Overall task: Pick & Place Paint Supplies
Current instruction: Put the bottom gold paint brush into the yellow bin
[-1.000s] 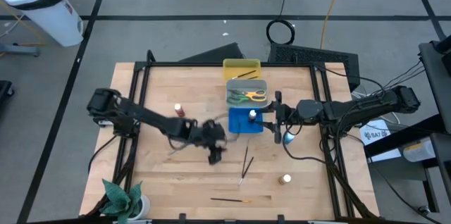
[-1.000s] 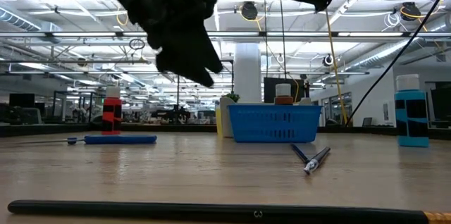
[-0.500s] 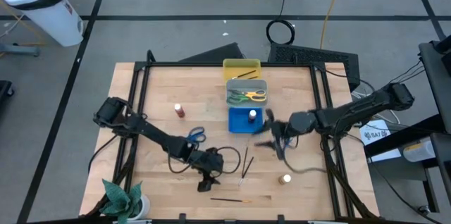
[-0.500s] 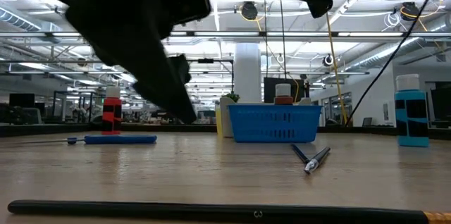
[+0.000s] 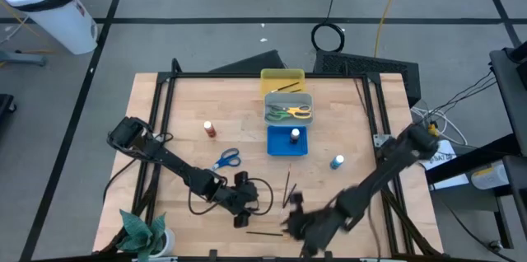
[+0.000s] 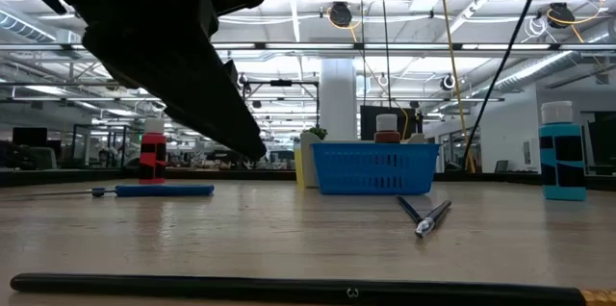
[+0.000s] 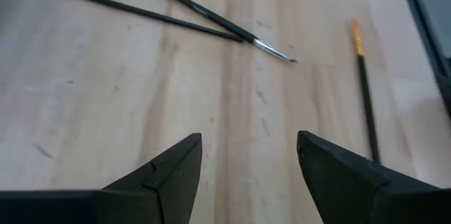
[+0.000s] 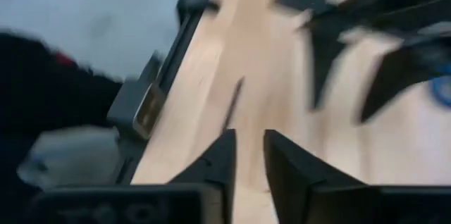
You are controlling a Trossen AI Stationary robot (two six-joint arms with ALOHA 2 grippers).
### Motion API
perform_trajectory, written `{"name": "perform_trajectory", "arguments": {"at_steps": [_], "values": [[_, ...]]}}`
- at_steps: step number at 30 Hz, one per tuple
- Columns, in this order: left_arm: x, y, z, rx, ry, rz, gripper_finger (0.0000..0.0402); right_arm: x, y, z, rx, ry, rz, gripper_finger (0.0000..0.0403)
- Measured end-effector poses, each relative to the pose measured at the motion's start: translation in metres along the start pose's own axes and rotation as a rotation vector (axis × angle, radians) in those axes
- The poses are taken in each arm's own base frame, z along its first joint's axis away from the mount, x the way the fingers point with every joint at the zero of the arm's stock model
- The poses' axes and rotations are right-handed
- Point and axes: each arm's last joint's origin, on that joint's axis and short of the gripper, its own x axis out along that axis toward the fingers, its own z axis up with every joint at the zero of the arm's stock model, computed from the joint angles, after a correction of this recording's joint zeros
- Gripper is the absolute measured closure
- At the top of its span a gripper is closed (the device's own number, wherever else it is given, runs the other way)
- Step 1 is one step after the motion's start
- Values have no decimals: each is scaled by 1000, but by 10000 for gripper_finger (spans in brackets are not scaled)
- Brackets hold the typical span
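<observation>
Left gripper (image 5: pixel 244 217) sits low at the lower centre of the high view, above bare wood, fingers (image 7: pixel 169 175) spread wide and empty. Just ahead of it in the left wrist view: two crossed brushes (image 7: pixel 204 18) and a single brush (image 7: pixel 365 90) off to one side, none touched.

Right gripper (image 5: pixel 295 225) is at the lower centre of the high view, just right of the left one, motion-blurred. In the right wrist view its fingers (image 8: pixel 224 157) stand close together with a narrow gap, nothing visible between them; a thin brush lies on the wood ahead.

Supplies, high view:
- Red bottle (image 5: pixel 210 129), left of centre, standing on the table.
- Blue-handled scissors (image 5: pixel 226 160), below and right of the red bottle.
- Blue bottle (image 5: pixel 337 161), right of centre, on the table.
- Blue tray (image 5: pixel 277 146), centre, with one bottle (image 5: pixel 294 136) inside.
- Grey tray (image 5: pixel 269 100) above it, holding yellow and green scissors (image 5: pixel 290 112).
- Yellow tray (image 5: pixel 269 75) at upper centre, a dark brush inside.

Potted plant (image 5: pixel 144 231) at lower left corner of the table (image 5: pixel 181 105).

Low view: blue bottle (image 6: pixel 561 163) at far right, red bottle (image 6: pixel 152 157) at left, blue tray (image 6: pixel 371 169) at centre.
</observation>
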Motion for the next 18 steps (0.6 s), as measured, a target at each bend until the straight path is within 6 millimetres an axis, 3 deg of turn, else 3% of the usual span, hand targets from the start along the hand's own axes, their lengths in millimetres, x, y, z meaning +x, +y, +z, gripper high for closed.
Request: {"name": "perform_trajectory", "arguments": {"at_steps": [5,13,18], "values": [[0,1,1,-33,-23,41,156,37,28,-7,-21,200,-42,397],[-2,-5,-3,-124,-19,26,156,71,35,-40,43,366,-37,401],[-3,-11,-6,-121,-25,27,156,78,36,-49,77,424,-19,402]]}}
